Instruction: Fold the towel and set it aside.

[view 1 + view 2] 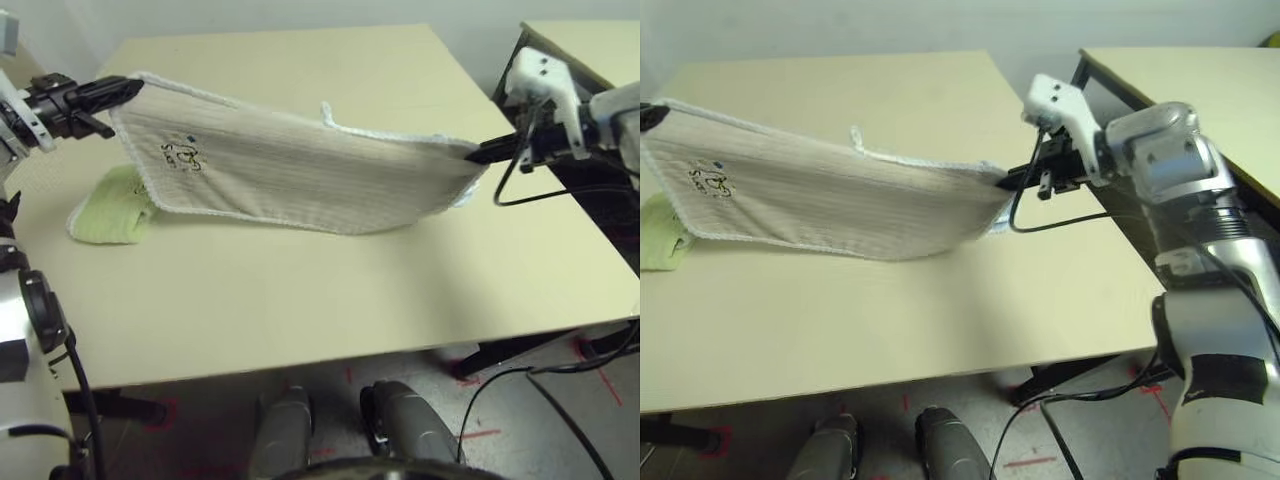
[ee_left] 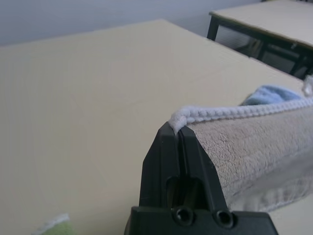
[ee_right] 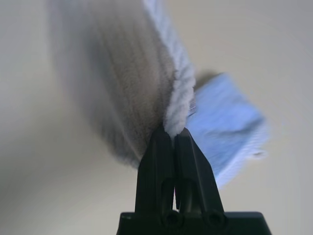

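Note:
The beige ribbed towel [image 1: 300, 170] hangs stretched between my two grippers above the table [image 1: 300, 290]. Its white stitched edge runs along the top and its dark logo [image 1: 182, 155] faces me. A small white loop sticks up from the top edge. My left gripper [image 1: 125, 90] is shut on the towel's left top corner, and the white edging [image 2: 230, 112] is pinched at the fingertips. My right gripper [image 1: 1005, 180] is shut on the right top corner [image 3: 176, 98]. The towel's lower edge sags close to the tabletop.
A folded light-green towel [image 1: 110, 210] lies on the table under the left end of the beige towel. Behind its right end lies a folded light-blue towel [image 3: 225, 127]. A second table [image 1: 1200, 80] with black legs stands close on the right.

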{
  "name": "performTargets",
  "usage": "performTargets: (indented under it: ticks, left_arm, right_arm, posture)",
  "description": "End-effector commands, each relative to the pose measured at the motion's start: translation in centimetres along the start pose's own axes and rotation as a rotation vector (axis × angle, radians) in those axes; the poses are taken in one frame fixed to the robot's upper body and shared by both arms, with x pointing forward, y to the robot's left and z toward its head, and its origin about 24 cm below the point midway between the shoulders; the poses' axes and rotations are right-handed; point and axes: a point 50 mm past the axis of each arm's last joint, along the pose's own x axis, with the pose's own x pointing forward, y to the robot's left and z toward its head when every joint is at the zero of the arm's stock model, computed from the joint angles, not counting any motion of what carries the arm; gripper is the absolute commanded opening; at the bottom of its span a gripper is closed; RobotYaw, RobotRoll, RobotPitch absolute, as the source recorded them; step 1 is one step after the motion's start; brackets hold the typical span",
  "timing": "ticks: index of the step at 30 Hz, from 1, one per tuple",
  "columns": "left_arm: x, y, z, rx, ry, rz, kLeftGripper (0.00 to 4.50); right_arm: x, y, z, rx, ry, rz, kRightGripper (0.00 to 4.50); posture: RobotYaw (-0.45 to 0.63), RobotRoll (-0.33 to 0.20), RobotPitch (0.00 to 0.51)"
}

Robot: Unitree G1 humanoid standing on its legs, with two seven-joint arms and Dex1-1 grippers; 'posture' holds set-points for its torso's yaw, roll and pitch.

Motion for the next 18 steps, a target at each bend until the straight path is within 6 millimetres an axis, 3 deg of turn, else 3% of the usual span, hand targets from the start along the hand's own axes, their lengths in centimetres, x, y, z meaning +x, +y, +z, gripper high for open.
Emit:
performTargets:
  ticks: [1, 8, 18]
  left_arm:
    - [-1.1, 0.7, 0.0, 0.023, 0.022, 0.037, 0.06]
    - [-1.5, 0.8, -0.9, 0.042, 0.067, 0.019, 0.06]
    - [-3.4, -0.1, -1.7, 0.012, 0.3, -0.248, 0.06]
  right_arm:
    - [-0.4, -1.0, 1.1, 0.022, -0.12, -0.096, 0.0]
    - [-0.7, -1.6, 3.3, 0.129, -0.329, -0.141, 0.0]
    - [-2.6, 1.6, 1.1, 0.154, -0.115, 0.262, 0.0]
  posture:
    - [-0.09, 0.0, 0.087]
    - [-0.09, 0.0, 0.091]
    - [-0.11, 0.0, 0.103]
